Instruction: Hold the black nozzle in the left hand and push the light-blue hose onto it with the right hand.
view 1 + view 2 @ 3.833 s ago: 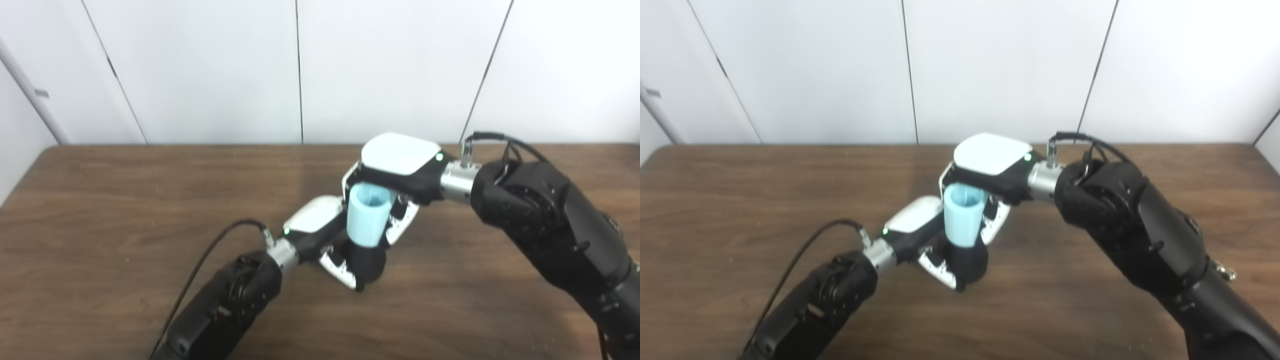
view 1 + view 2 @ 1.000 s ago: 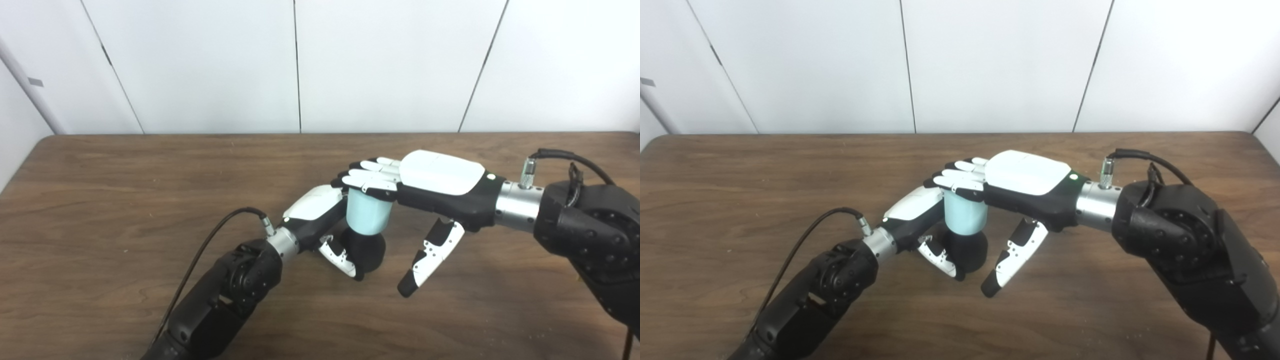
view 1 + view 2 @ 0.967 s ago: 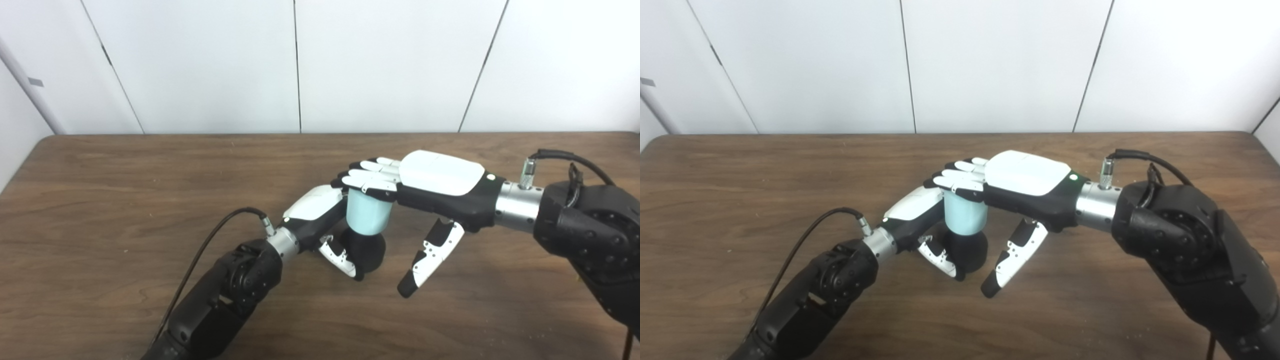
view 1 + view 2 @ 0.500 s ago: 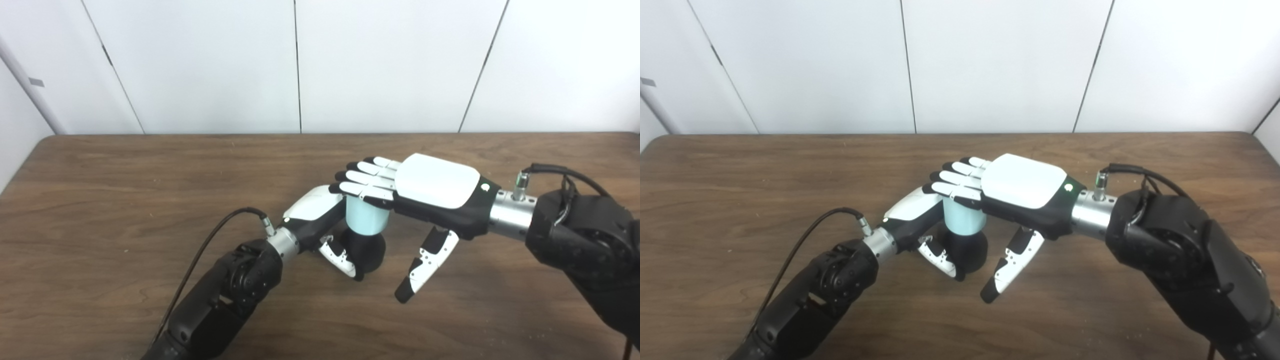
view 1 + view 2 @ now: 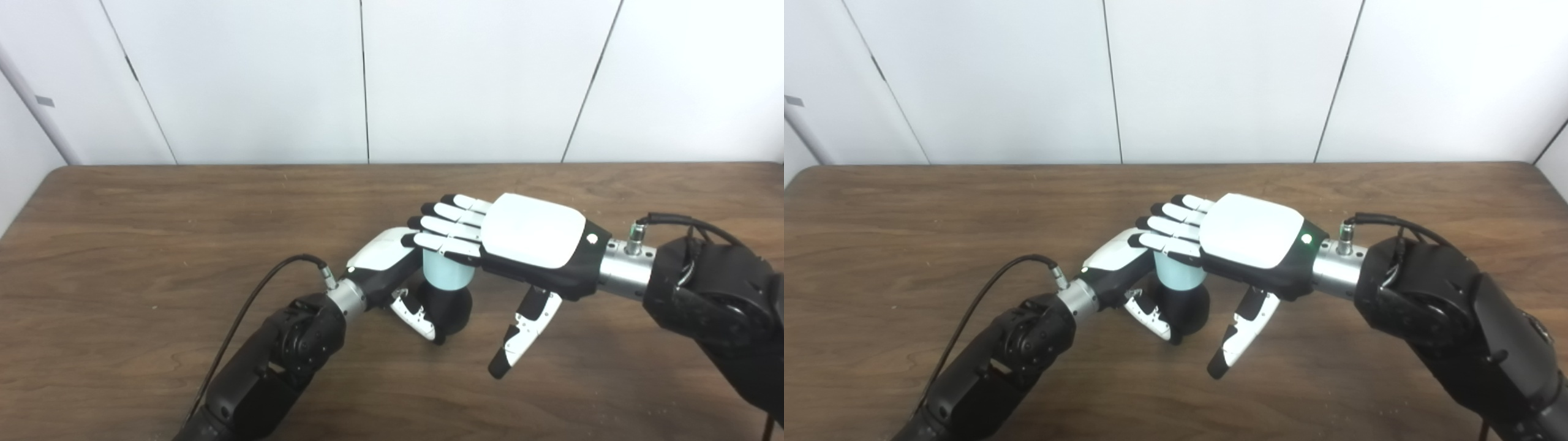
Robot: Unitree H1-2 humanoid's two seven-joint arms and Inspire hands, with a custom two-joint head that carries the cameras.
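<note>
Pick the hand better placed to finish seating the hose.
Right. The right hand lies flat on top of the light-blue hose, fingers spread, so it can likely press straight down. The left hand is wrapped around the black nozzle below, bracing it.

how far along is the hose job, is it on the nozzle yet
Mostly done: the left hand is shut on the black nozzle, and the hose stands upright on it. In hand: the right hand lies flat and open, fingers across the hose top, seemingly pressing down. Left: finishing the push; how deep the hose sits is hidden.
</note>
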